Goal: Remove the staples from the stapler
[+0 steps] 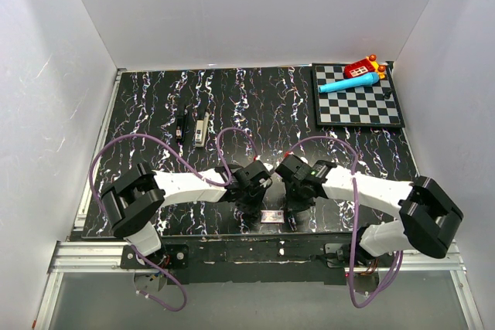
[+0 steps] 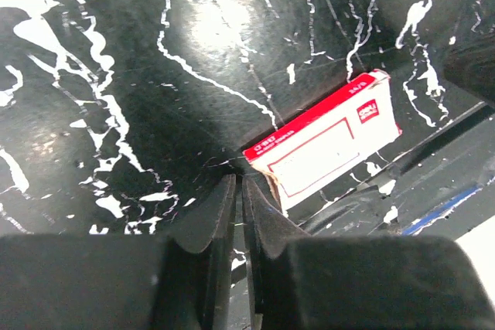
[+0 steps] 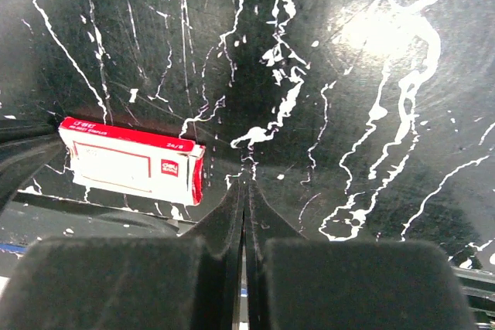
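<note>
At the near edge of the table [image 1: 255,106], the left gripper [image 2: 238,183] and right gripper [image 3: 245,183] are both pinched shut and empty, flanking a red-and-white box [image 2: 325,144]. The stapler [image 1: 201,128] lies well apart, far-left.

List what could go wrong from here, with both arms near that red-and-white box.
The red-and-white box lies at the table's near edge between two shut pairs of jaws; a nudge could slide it off.
The left arm and right arm nearly meet there, so they might collide.
The stapler lies far off, back left; time may be lost here.
</note>
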Robot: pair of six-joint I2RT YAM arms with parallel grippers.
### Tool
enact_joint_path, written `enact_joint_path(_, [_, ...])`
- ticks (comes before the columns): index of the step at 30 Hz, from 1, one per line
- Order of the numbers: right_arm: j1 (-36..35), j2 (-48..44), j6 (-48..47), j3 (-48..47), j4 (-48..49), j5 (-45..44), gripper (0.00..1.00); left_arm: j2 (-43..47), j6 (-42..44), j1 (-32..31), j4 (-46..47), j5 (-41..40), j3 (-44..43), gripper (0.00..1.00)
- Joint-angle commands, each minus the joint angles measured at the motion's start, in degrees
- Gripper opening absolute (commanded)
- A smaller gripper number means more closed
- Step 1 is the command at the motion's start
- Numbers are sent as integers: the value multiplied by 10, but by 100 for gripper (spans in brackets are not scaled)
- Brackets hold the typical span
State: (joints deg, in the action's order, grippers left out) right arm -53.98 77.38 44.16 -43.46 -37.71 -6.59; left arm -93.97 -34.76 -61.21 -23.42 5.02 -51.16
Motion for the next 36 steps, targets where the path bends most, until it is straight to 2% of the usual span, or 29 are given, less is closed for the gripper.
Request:
enact_joint_path(1, [5, -16, -5, -21, -26, -27, 1, 41, 15, 3, -43, -41, -25, 11])
enact_joint_path(5, [8, -21, -9, -29, -34, -40, 3, 64, 19, 3, -71, -86, -39, 25])
enact_joint_path(8, [12, -29, -14, -37, -42, -53, 12, 77, 22, 4, -95, -117, -48, 38])
enact_joint_path(14, [20, -50, -25, -53, -60, -77, 38, 118, 25, 5, -128, -164, -59, 68])
enact_joint_path(16, [22, -58, -29, -60, -64, -83, 45, 130, 25, 5, -138, -178, -64, 75])
enact_joint_path(21, [24, -74, -43, -81, -73, -100, 54, 149, 29, 6, -174, -220, -90, 89])
enact_joint_path(23, [26, -86, -46, -88, -75, -112, 62, 155, 34, 6, -182, -235, -97, 97])
enact_joint_path(28, [28, -119, -63, -106, -84, -146, 75, 170, 44, 7, -203, -263, -120, 98])
enact_joint_path(36, [32, -164, -96, -140, -94, -206, 78, 213, 57, 6, -234, -321, -167, 98])
